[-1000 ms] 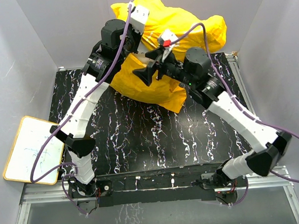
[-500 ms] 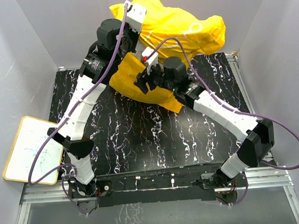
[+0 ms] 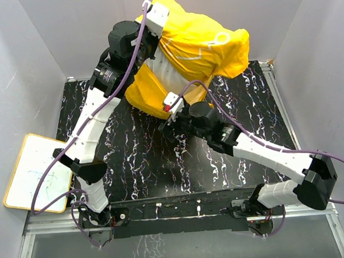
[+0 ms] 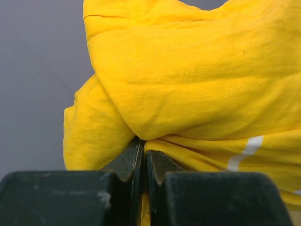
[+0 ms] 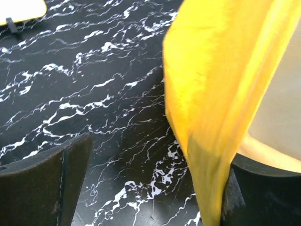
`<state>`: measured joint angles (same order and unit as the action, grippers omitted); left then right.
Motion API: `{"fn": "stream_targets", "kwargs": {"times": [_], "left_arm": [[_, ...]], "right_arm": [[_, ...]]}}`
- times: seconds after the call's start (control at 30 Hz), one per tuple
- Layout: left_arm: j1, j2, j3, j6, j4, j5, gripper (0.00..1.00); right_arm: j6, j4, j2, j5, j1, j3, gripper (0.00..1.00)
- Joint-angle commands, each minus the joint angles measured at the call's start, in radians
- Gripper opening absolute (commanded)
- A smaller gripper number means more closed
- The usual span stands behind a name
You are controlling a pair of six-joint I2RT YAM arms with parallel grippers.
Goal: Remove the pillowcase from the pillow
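The yellow pillowcase (image 3: 205, 48) hangs bunched above the table's far edge, held up at its top left. My left gripper (image 3: 153, 39) is shut on a fold of it; the left wrist view shows yellow fabric (image 4: 188, 70) pinched between the closed jaws (image 4: 143, 153). The off-white pillow (image 3: 170, 76) shows in the case's open lower edge. My right gripper (image 3: 167, 128) is open, well above the table just below that edge. In the right wrist view the yellow hem (image 5: 211, 103) hangs between the spread fingers (image 5: 150, 197), close to the right finger (image 5: 263, 193), with the pillow (image 5: 282, 113) behind it.
The table (image 3: 162, 164) is black marble-patterned. A white whiteboard with a yellow frame (image 3: 37, 172) lies off its left edge; its corner shows in the right wrist view (image 5: 19, 9). Grey walls close in the far side and both sides.
The left gripper has hardly moved, and the bundle's right part now hangs lower. The right gripper has drawn back toward the near side and down, away from the yellow fabric.
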<state>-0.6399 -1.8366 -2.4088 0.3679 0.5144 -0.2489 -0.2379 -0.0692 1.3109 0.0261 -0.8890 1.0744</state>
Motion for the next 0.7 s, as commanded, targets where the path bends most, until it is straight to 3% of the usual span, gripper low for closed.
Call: {"fn": "stream_targets", "kwargs": {"times": [0.0,0.27,0.53,0.67], "left_arm": [[0.008,0.089,-0.012,0.014,-0.076,-0.014,0.00],[0.007,0.118,0.007,-0.087,0.112,0.164,0.00],[0.006,0.112,-0.018,-0.134,0.175,0.265,0.00],[0.006,0.119,-0.018,-0.153,0.194,0.296,0.00]], "right_arm": [[0.128,0.112,-0.090,-0.087,0.047,0.000,0.89],[0.358,0.195,-0.091,0.024,0.099,0.182,0.98],[0.320,0.246,-0.048,0.039,0.099,0.248,0.98],[0.261,0.208,0.034,-0.119,0.100,0.320,0.98]]}}
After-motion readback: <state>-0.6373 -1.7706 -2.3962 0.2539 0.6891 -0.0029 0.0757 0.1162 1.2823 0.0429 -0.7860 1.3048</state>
